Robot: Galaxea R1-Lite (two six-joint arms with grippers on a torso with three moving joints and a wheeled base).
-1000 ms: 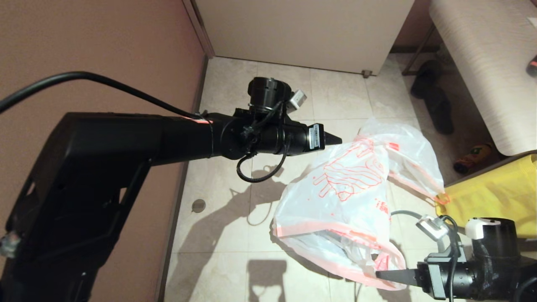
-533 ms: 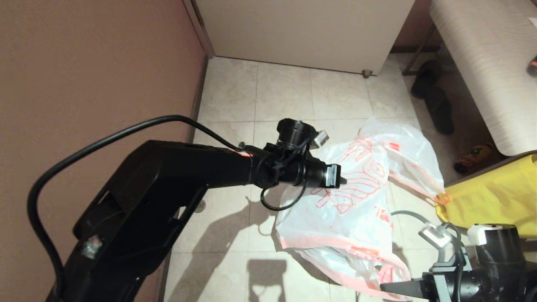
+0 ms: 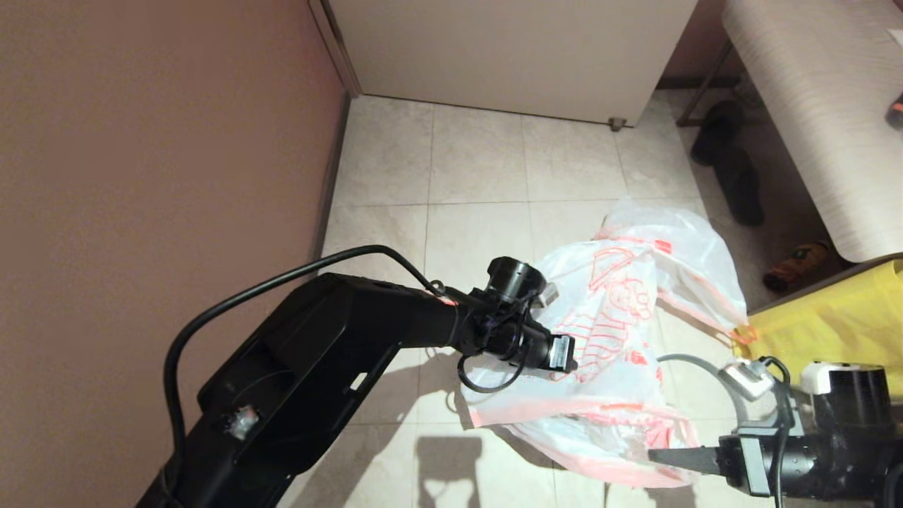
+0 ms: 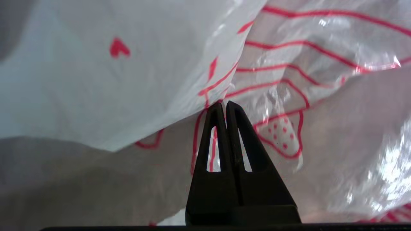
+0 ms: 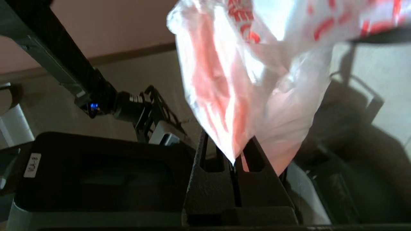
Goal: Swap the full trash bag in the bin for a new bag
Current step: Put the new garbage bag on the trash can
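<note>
Tiled floor (image 3: 480,162), pale, bounded by a brown wall (image 3: 141,176) on the robot's left and a pale cabinet (image 3: 508,49) at the far end. Striped bench (image 3: 818,106) at the far right, dark shoes (image 3: 726,169) just beside its leg. Yellow fabric bag (image 3: 839,324) on the right, touching the plastic.

New bag (image 3: 635,310), thin, translucent, red line print and pink hem, draped limp over the floor between both arms.

Left gripper (image 4: 226,107) pressed up to the printed plastic near the bag's middle, fingers closed together; hard to tell whether any film is pinched. Right gripper (image 5: 236,163) low at the near right, fingers closed on the pink hem edge of the bag, plastic rising out of the tips.
</note>
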